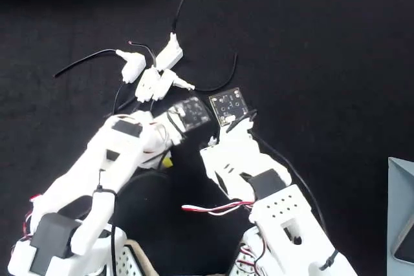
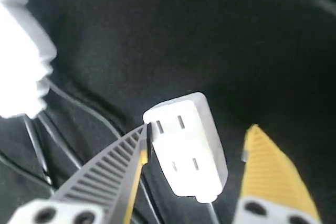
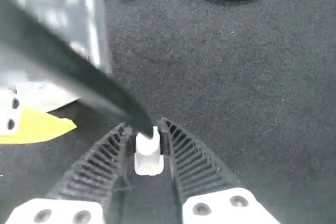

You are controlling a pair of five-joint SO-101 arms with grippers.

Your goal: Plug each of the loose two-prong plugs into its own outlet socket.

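Right fingers pinched, left fingers apart.

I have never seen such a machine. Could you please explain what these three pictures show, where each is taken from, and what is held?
These are two white robot arms, the left arm and the right arm, each ending in a gripper, a two-fingered clamp. One picture looks down from a fixed camera over the black table. The other two come from a camera on each wrist. On the table lies a cluster of white plugs and sockets with black cables. The right gripper is shut on a small white plug. The left gripper is at a white outlet block; whether it grips it I cannot tell.
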